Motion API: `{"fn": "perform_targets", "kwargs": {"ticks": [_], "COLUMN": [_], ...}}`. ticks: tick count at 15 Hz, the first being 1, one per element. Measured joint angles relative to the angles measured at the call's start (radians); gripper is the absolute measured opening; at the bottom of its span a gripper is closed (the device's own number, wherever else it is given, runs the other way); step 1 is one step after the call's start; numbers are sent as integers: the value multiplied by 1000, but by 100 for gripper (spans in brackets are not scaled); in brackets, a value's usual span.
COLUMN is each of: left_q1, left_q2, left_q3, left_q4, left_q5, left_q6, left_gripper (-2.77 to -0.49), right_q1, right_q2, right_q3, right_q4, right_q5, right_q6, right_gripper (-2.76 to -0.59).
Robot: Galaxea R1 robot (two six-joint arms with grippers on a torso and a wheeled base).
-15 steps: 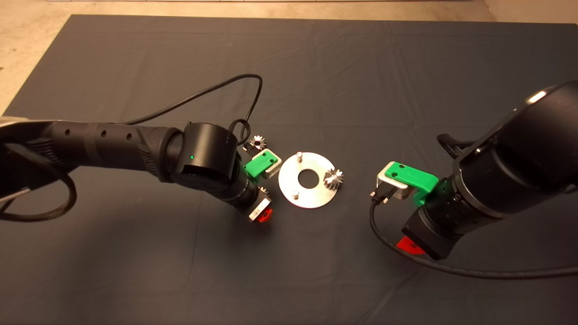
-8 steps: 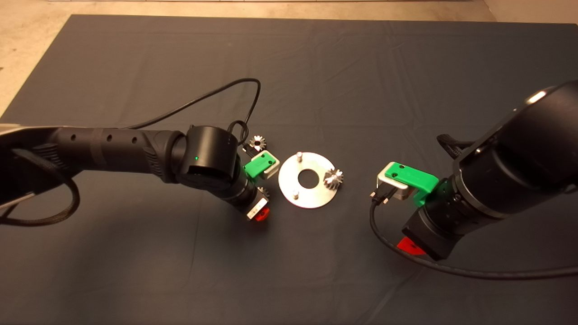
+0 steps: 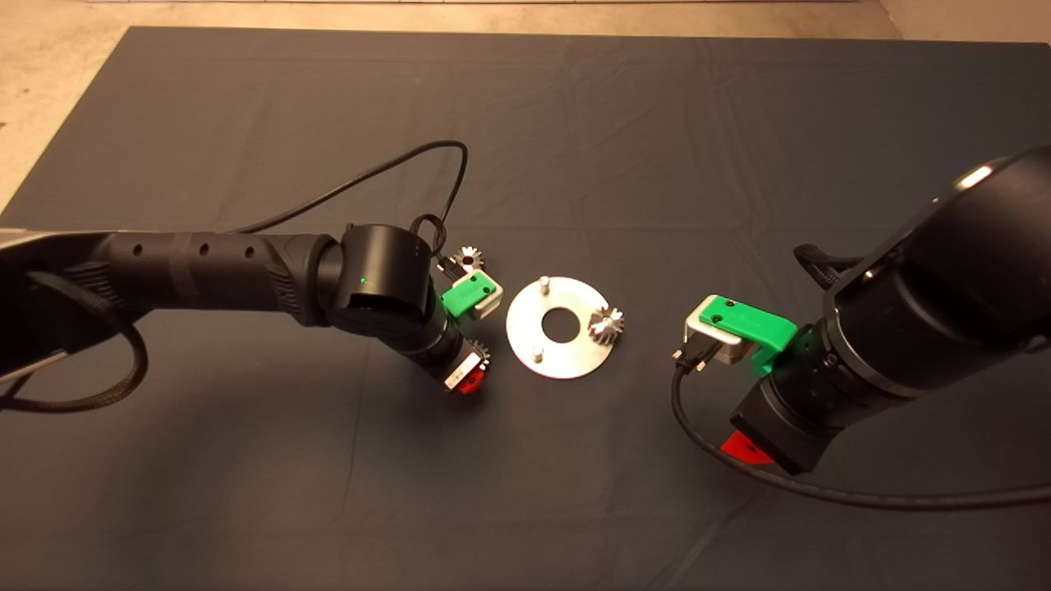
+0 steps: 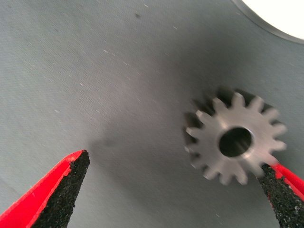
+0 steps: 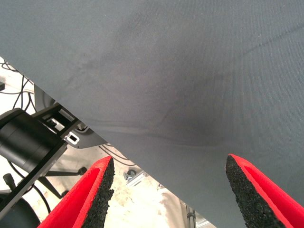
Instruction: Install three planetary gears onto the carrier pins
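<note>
One gear lay flat on the mat, between the spread fingers of the left gripper and almost touching one of them. It lay just outside the disc, at about 8 o'clock from the disc's hole. A second gear sat on the disc at 3 o'clock. A third gear lay on the mat at 10 o'clock, off the disc. Two pins at 11 and 7 o'clock stood bare. The right gripper waited open high above the mat, well apart from the disc
</note>
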Motion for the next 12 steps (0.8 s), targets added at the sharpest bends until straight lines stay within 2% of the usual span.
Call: {"fn": "perform_targets", "kwargs": {"ticks": [4,8,10,12], "left_q1": [0,0,0,0], "left_q2": [14,51,61,64], "left_q3": [-10,-10,-10,-9], "left_q4": [1,0,0,0], "left_q5": [0,0,0,0], "left_q6": [2,0,-11,-17], "left_gripper": [-75,-75,-85,-86], "right_q1": [0,0,0,0], "right_q2": [6,9,11,11], "right_q3": [0,0,0,0], "right_q4": [1,1,1,1], "right_q5": [0,0,0,0], "right_q6": [0,0,0,0], "right_gripper": [-163,-163,-163,-163]}}
